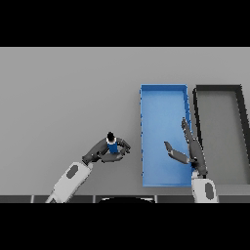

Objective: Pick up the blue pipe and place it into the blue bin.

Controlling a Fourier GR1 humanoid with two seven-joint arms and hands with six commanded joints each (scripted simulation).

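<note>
A grey table (63,93) fills the frame from edge to edge. Right of centre, a blue bin (145,146) rests on it, a long open rectangle running from the middle of the frame down toward the lower edge. Just beside it, at the far right, sits a dark bin (217,88) of similar shape with a grey floor, its long side parallel to the blue one. The upper left of the tabletop is plain grey surface.
</note>
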